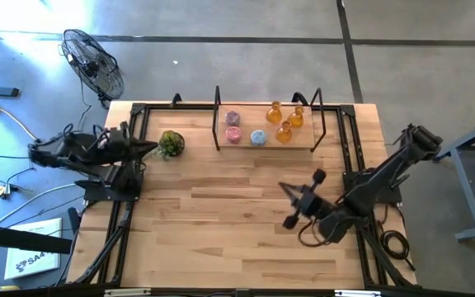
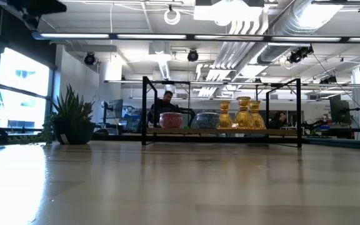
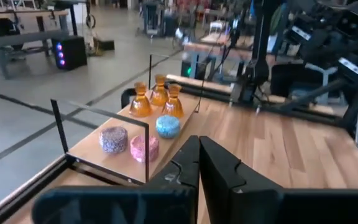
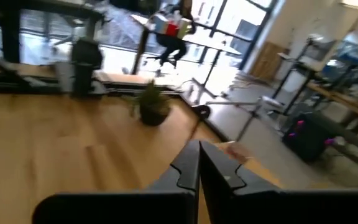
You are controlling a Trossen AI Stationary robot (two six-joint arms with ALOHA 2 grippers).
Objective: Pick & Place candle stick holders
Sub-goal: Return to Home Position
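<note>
Nearest me, at about four o'clock on the table (image 1: 221, 239), the right gripper (image 1: 291, 196) hung above bare wood with its fingers pressed together and nothing between them. Farther in, at nine o'clock, the left gripper (image 1: 149, 148) was still moving by its base, fingers likewise together and empty, its tip just beside the green plant ball (image 1: 171, 143).

At twelve o'clock stood the wire-framed shelf (image 1: 306, 145), and all six holders were on its board: two pink holders (image 1: 232, 118) toward the nine o'clock end, the blue holder (image 1: 258, 137) next to them, and three amber holders (image 1: 284, 132) clustered toward three o'clock. The amber ones stood upright, long axis vertical, narrow necks pointing up. The squat pink and blue ones sat flat, mouths upward, broader than tall.

To my eye the placing was done and the step in hand was the arms going home. That called for both arms to fold back, clear of the shelf frame.

Beyond the shelf, a person (image 2: 167, 103) sat in the room.
</note>
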